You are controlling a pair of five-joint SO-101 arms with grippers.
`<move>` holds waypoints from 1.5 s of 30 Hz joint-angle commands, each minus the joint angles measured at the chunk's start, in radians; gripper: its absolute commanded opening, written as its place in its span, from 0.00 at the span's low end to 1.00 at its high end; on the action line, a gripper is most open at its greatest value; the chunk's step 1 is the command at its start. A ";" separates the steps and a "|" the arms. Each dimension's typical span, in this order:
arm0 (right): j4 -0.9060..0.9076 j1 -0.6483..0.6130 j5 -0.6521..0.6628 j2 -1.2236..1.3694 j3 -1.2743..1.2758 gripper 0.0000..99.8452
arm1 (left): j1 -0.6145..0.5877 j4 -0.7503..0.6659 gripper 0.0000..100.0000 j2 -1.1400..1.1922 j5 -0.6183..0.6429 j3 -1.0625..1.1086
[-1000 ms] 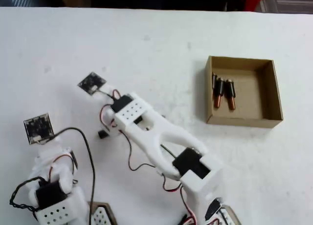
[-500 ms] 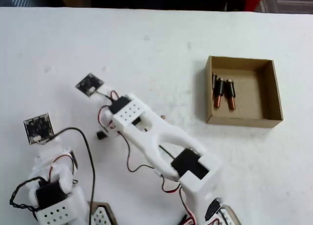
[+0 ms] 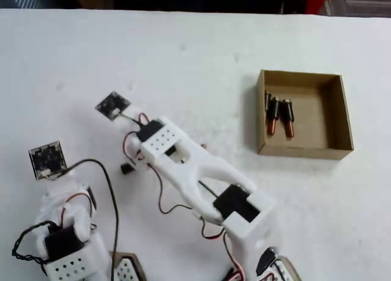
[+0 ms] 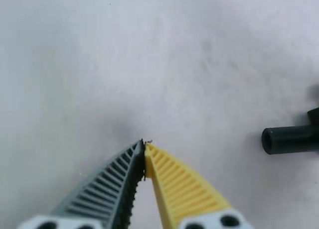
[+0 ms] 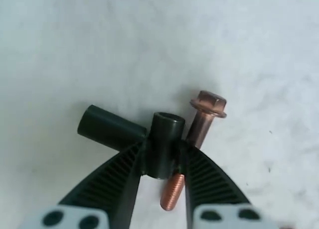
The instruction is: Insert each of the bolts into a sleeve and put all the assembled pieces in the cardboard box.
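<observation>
My right gripper (image 5: 162, 145) is shut on a black sleeve (image 5: 167, 125) that stands upright on the white table. A second black sleeve (image 5: 109, 129) lies touching it on one side. On the other side lies a copper bolt (image 5: 203, 120), its threaded end passing under one finger. My left gripper (image 4: 144, 148) is shut with nothing in it, close above the table. A black sleeve (image 4: 290, 139) lies off to its side. The cardboard box (image 3: 342, 113) at the right holds three assembled pieces (image 3: 278, 116) along its left wall.
The right arm (image 3: 189, 168) stretches diagonally from the bottom centre toward the table's left middle. The left arm (image 3: 64, 232) stays folded at the bottom left corner. A small black sleeve (image 3: 127, 168) lies between them. Loose wires hang by both arms.
The right arm has shifted slightly to the left and toward the table's front. The box and its pieces have not moved.
</observation>
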 commanded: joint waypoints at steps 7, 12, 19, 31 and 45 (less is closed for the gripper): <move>-0.045 -0.027 0.012 0.050 -0.012 0.07 | -0.005 -0.026 0.03 -0.008 -0.006 -0.048; -0.038 -0.025 0.012 0.050 -0.012 0.07 | -0.005 -0.026 0.03 -0.008 -0.006 -0.048; -0.004 -0.025 0.012 0.050 -0.012 0.07 | -0.005 -0.026 0.03 -0.008 -0.006 -0.048; -0.002 0.039 0.012 0.053 -0.011 0.07 | -0.005 -0.026 0.03 -0.008 -0.006 -0.048; 0.031 0.101 0.014 0.056 -0.012 0.07 | -0.005 -0.026 0.03 -0.008 -0.006 -0.048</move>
